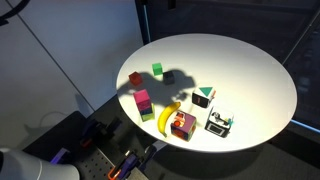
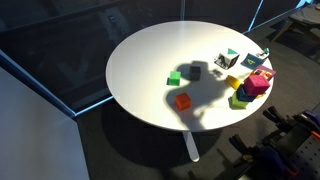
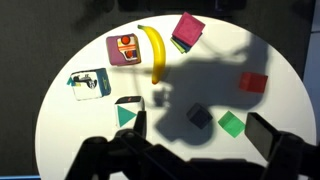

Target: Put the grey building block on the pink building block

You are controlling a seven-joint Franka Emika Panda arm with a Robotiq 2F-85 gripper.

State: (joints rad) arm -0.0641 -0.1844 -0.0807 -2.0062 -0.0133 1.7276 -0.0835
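Wrist view showed the grey building block (image 3: 200, 117) low in mid-frame, near a green cube (image 3: 231, 123), with bare table (image 3: 70, 120) around it, the pink building block (image 3: 188, 27) by the upper rim, and the gripper (image 3: 185, 142) spread wide, empty.

Seemingly dark grey building block (image 3: 200, 117), pink building block (image 3: 188, 26), yellow banana (image 3: 155, 52), red cube (image 3: 253, 82), white table (image 3: 70, 130)

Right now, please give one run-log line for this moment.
grey block: on table, apart from pink block | hand: open, empty | stack: not done
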